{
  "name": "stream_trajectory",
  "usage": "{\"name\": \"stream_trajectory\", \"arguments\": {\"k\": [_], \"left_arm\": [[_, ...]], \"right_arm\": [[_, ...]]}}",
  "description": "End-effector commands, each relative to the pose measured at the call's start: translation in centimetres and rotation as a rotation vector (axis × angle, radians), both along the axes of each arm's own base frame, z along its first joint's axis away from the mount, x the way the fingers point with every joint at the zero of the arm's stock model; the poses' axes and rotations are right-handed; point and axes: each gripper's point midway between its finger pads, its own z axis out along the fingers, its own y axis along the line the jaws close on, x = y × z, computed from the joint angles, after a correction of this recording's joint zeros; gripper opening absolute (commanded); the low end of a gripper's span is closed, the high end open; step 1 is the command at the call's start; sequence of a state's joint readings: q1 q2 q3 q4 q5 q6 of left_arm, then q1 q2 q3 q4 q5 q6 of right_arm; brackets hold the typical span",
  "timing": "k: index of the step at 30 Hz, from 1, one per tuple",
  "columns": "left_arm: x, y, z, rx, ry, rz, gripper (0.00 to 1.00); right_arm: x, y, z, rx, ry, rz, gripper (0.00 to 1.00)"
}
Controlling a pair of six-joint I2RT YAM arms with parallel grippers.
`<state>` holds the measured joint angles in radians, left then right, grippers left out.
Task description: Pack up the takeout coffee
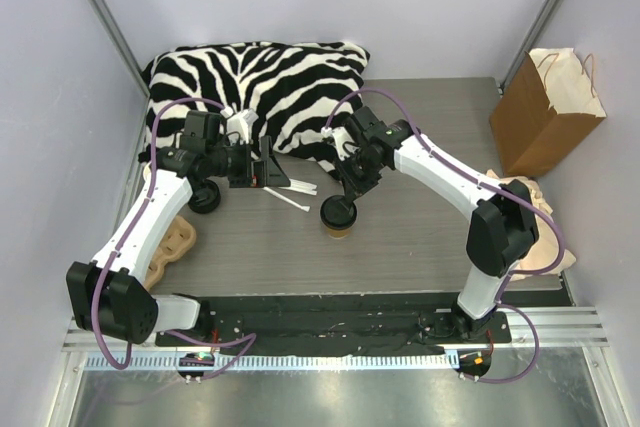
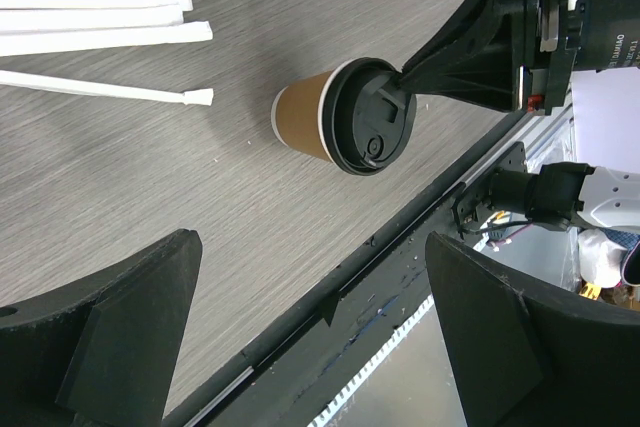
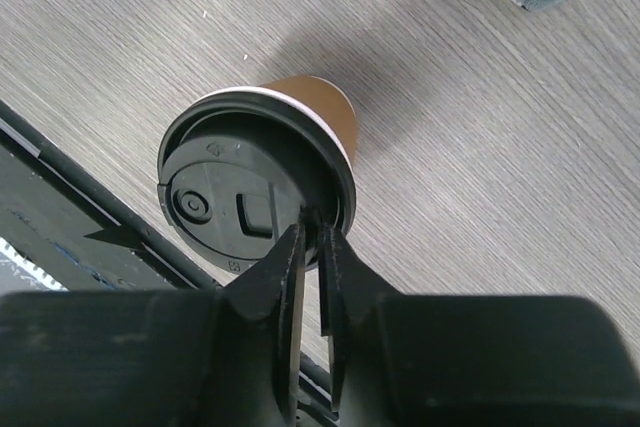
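The takeout coffee [image 1: 338,217] is a brown paper cup with a black lid, standing upright on the grey table just in front of the arms' bases. My right gripper [image 1: 347,198] reaches down to it from behind. In the right wrist view its two fingers [image 3: 291,252] stand almost together with their tips at the far rim of the lid [image 3: 240,197]. The left wrist view shows the cup [image 2: 345,117] with that gripper's tip on the lid's edge. My left gripper [image 2: 310,239] hangs wide open with nothing in it, to the left of the cup [image 1: 262,172].
A brown paper bag [image 1: 545,112] stands open at the back right. A zebra-striped pillow [image 1: 260,87] lies along the back. Several white paper-wrapped sticks [image 2: 100,32] lie left of the cup. A moulded pulp cup carrier [image 1: 170,247] sits under the left arm, a beige cloth [image 1: 535,242] under the right.
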<state>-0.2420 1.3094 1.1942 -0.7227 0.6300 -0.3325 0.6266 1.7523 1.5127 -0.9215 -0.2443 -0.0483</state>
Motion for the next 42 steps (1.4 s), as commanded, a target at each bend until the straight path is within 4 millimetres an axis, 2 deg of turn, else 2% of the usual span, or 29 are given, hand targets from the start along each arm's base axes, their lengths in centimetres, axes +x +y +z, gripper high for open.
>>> {"name": "stream_trajectory", "arguments": {"k": [1,7,12,14,16,17,19,20,22,23,24,25,26,27,28,29,31,36,42], "left_arm": [[0.3,-0.4,0.3,-0.022,-0.023,-0.019,1.0],[0.1,-0.6,0.5,-0.034,-0.026,-0.029,1.0],[-0.3,-1.1,1.9,-0.08,-0.085,-0.063,1.0],[-0.7,-1.3,2.6,-0.088,-0.13,-0.106,1.0],[-1.5,-1.8,3.5,-0.122,-0.148,-0.178,1.0],[-2.1,-2.0,3.5,-0.133,-0.141,-0.213,1.0],[-2.9,-2.6,4.1,-0.184,-0.136,-0.289,1.0],[-3.2,-2.9,4.3,-0.204,-0.133,-0.311,1.0],[-3.7,-3.5,3.9,-0.253,-0.084,-0.328,1.0],[-3.7,-4.3,4.1,-0.275,-0.103,-0.347,1.0],[-4.0,-4.6,3.2,-0.283,-0.076,-0.342,1.0],[-4.2,-5.0,3.2,-0.302,-0.056,-0.331,1.0],[-3.9,-6.0,3.6,-0.318,-0.105,-0.344,1.0],[-4.2,-6.3,2.7,-0.328,-0.086,-0.34,0.99],[-4.3,-6.8,2.8,-0.352,-0.06,-0.322,0.97],[-3.9,-7.3,3.1,-0.369,-0.095,-0.328,0.95],[-3.8,-7.7,2.1,-0.377,-0.055,-0.302,0.9],[-2.9,-8.7,0.4,-0.39,0.023,-0.271,0.83],[-3.1,-10.2,-0.6,-0.406,0.064,-0.276,0.63]], "right_arm": [[0.3,0.5,0.9,0.012,-0.028,0.001,0.21],[0.5,1.1,2.4,0.048,-0.042,0.013,0.37],[0.4,1.6,5.1,0.101,-0.086,0.053,0.5],[0.4,1.3,6.2,0.123,-0.104,0.075,0.57],[0.3,0.6,7.3,0.15,-0.106,0.09,0.58],[1.1,-0.2,8.0,0.173,-0.111,0.072,0.58],[0.7,-0.4,9.3,0.269,-0.07,0.079,0.6],[1.3,-1.2,9.7,0.305,-0.057,0.056,0.59],[0.1,-0.5,10.8,0.423,0.003,0.093,0.53],[-0.4,-0.4,10.3,0.45,0.041,0.093,0.42],[-0.7,-0.2,10.1,0.478,0.069,0.084,0.36],[-0.9,0.8,11.1,0.562,0.088,0.091,0.3],[-1.4,1.1,10.1,0.589,0.133,0.074,0.23],[-1.5,1.5,10.0,0.622,0.157,0.056,0.21],[-1.0,2.5,11.0,0.694,0.158,0.038,0.19],[-1.5,2.5,10.0,0.709,0.188,0.018,0.17],[-0.9,3.1,10.2,0.761,0.17,0.004,0.16],[-2.0,3.9,7.3,0.786,0.297,-0.094,0.1],[-2.3,3.8,3.3,0.754,0.374,-0.163,0.05]]}}
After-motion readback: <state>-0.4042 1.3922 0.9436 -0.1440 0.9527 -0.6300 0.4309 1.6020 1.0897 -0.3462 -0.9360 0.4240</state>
